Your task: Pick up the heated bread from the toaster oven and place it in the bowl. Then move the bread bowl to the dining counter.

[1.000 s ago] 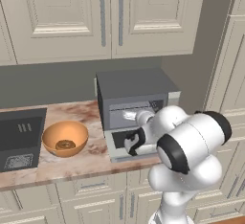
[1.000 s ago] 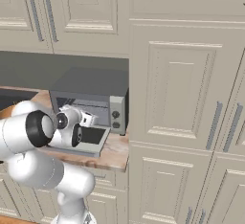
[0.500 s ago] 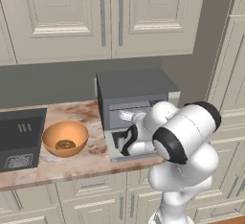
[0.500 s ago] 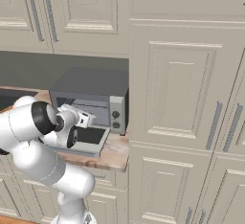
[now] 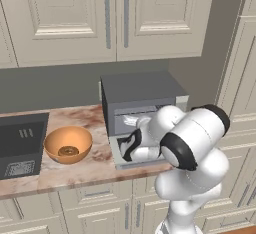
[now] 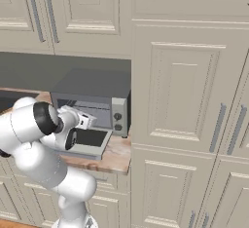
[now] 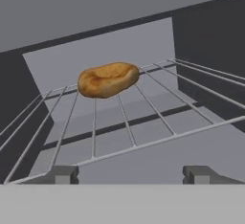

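Golden-brown and rounded, the heated bread (image 7: 108, 79) lies on the wire rack (image 7: 143, 117) inside the toaster oven (image 5: 141, 103), toward the back of the grey cavity. In the hand view the pincer (image 7: 129, 174) faces it from the front edge of the rack, its two dark fingertips (image 7: 62, 174) standing wide apart and empty, well short of the bread.

From the left base view, the oven sits on the marbled desk (image 5: 95, 165) with its glass-paned door (image 5: 120, 154) dropped flat toward the robot. The white arm (image 5: 192, 138) bends in front of the opening, and the hand reaches into the mouth of the oven above the lowered door. The right base view shows the same reach from the other side, with the oven's knobs (image 6: 117, 120) down its right edge.

The bowl (image 5: 68, 143), smooth orange-tan, stands on the desk just left of the oven, apart from it. A darker ring-shaped piece (image 5: 68, 151) rests in its bottom. Left of the bowl, a dark sink (image 5: 20, 145) is set into the same desk. Cream cabinets (image 5: 107, 18) hang above.
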Available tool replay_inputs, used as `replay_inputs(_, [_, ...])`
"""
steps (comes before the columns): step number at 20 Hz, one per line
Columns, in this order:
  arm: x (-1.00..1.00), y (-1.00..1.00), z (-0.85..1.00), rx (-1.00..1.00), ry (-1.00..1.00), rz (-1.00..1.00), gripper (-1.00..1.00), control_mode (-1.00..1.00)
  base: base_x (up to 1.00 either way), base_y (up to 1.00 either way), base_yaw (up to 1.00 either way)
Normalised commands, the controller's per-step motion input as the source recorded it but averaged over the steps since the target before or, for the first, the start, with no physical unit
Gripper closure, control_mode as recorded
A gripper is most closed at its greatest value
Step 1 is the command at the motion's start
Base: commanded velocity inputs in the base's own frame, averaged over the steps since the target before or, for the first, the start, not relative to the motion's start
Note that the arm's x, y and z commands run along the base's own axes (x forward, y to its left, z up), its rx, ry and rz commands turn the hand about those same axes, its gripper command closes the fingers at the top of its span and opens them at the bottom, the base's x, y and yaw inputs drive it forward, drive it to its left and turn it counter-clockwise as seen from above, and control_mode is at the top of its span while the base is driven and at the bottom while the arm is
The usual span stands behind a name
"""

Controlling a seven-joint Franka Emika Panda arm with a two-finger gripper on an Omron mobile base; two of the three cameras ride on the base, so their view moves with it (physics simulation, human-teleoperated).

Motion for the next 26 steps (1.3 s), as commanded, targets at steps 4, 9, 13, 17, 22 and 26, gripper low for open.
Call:
replay_inputs(4, [-0.14, -0.01, 0.32, 0.04, -0.18, 0.0, -1.0, -1.0, 0.0, 0.0, 0.0])
replay_inputs(9, [0.05, 0.0, 0.19, 0.01, -0.03, 0.0, -1.0, -1.0, 0.0, 0.0, 0.0])
replay_inputs(13, [0.2, 0.0, -0.15, 0.0, 0.0, 0.0, -1.0, -1.0, 0.0, 0.0, 0.0])
replay_inputs(17, [0.08, 0.0, -0.28, 0.0, 0.0, 0.0, -1.0, -1.0, 0.0, 0.0, 0.0])
replay_inputs(22, [-0.2, -0.14, -0.31, 0.01, -0.02, 0.0, -1.0, -1.0, 0.0, 0.0, 0.0])
replay_inputs(26, [-0.09, -0.06, -0.01, 0.02, -0.05, -0.02, -1.0, -1.0, 0.0, 0.0, 0.0])
